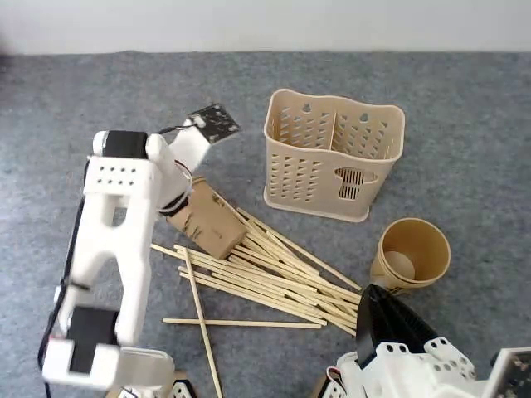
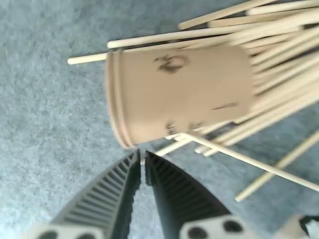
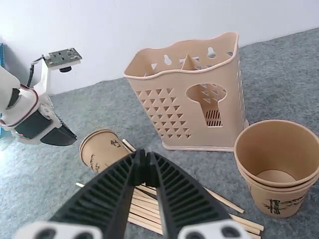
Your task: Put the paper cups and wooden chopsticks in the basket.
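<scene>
Here, left claw pressed together beside lying paper cup, right claw pressed together, empty.

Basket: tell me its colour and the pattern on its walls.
The basket is beige, with rows of triangular cut-outs; the right wrist view shows it best.

Left gripper closed, right gripper closed

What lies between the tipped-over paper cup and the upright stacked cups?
The wooden chopsticks lie there, fanned out in a loose pile from under the tipped cup toward the upright stacked cups, as the high view shows.
</scene>
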Robot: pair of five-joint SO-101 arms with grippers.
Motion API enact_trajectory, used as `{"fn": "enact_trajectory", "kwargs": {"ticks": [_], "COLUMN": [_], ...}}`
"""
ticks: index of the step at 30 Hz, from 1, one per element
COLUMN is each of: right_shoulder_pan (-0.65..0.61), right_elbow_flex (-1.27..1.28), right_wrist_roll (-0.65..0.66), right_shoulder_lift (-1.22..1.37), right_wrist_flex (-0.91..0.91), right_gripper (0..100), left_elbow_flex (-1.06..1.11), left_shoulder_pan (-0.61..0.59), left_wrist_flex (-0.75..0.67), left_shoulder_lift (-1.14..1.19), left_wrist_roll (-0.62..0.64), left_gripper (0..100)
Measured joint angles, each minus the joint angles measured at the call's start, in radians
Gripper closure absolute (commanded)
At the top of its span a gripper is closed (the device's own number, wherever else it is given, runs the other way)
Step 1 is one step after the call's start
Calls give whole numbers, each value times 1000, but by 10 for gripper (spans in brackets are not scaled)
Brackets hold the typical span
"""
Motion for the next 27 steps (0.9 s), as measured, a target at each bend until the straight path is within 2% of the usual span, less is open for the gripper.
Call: {"fn": "enact_trajectory", "kwargs": {"ticks": [3,11,14,18,22,27], "right_shoulder_pan": [0,0,0,0,0,0], "right_elbow_flex": [0,0,0,0,0,0], "right_wrist_roll": [0,0,0,0,0,0], "right_shoulder_lift": [0,0,0,0,0,0], "right_wrist_flex": [0,0,0,0,0,2], "right_gripper": [990,990,990,990,990,990], "left_elbow_flex": [11,262,334,436,505,505], "left_shoulder_pan": [68,235,199,87,-5,-68], "left_wrist_flex": [68,78,-3,-163,-285,-310], "left_shoulder_lift": [-114,-425,-539,-611,-583,-465], "left_wrist_roll": [5,49,49,52,49,49], "left_gripper": [986,986,986,986,986,986]}}
